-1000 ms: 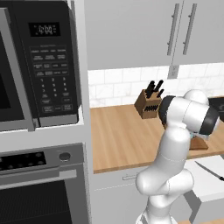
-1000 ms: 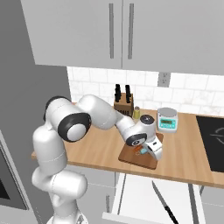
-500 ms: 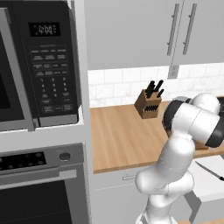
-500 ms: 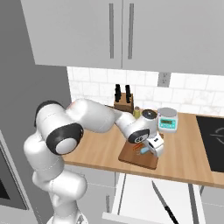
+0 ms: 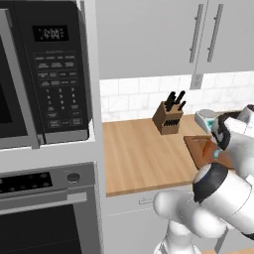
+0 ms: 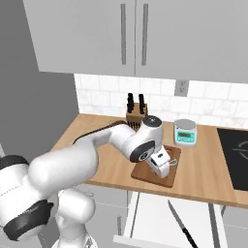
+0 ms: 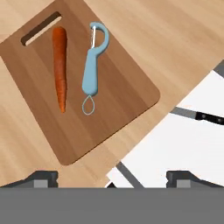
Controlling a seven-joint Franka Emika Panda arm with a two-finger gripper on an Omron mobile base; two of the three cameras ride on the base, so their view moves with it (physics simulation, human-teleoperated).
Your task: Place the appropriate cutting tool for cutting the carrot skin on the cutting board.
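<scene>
The teal-handled cutting tool, a peeler, lies flat on the reddish-brown cutting board, free of the fingers. Beside it, parallel and a little apart, lies the orange carrot. My gripper hangs above the board's near edge with its jaws wide open and nothing between them. In the right base view the gripper hovers just over the cutting board, at the front of the tan countertop. In the left base view the cutting board is partly hidden behind my arm.
A wooden knife block stands at the back wall, with a small kitchen scale to its right. Below the counter edge an open white drawer holds a black-handled knife. A cooktop lies at the far right, a microwave at the left.
The jaws have gone from nearly shut to wide open, letting go of the peeler, which now rests on the board. The arm's elbow has swung toward the cameras.
</scene>
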